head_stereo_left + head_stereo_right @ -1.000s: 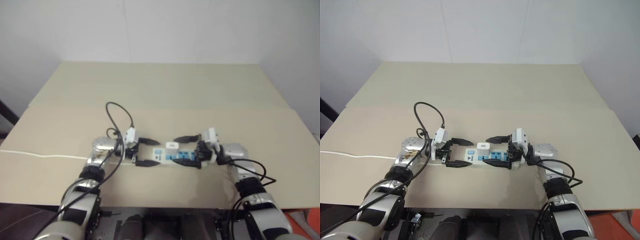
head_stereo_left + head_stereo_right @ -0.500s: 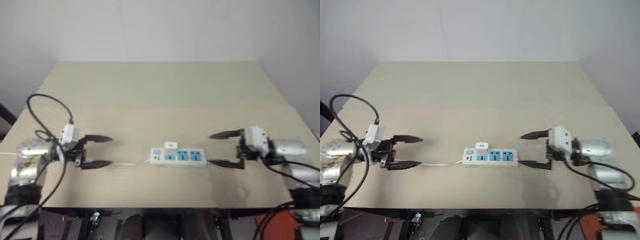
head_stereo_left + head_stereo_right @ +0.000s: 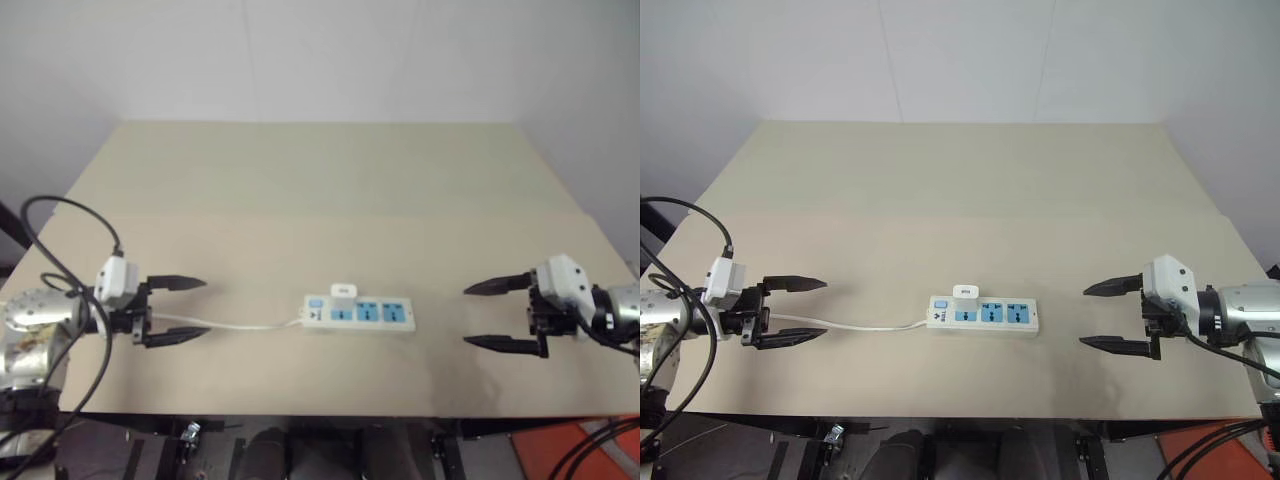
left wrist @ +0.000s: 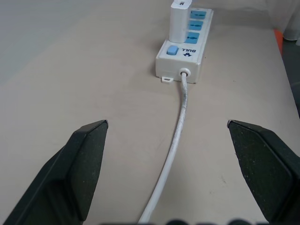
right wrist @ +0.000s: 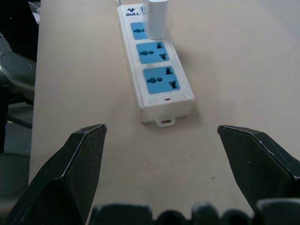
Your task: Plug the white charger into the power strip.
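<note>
Head views: since the earlier frame I see both arms drawn outward from the power strip (image 3: 984, 315). The left gripper (image 3: 790, 310) and right gripper (image 3: 1112, 316) hang spread wide and empty over the table (image 3: 940, 190).

Left wrist view: the cord (image 4: 176, 145) runs between the fingers (image 4: 82, 159) (untouched).

Right wrist view: the white charger (image 5: 154, 18) stands upright, seated in the strip's socket nearest the switch end.

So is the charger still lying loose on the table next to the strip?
No, the charger stands upright in a socket of the strip, at the end where the cord comes out.
</note>
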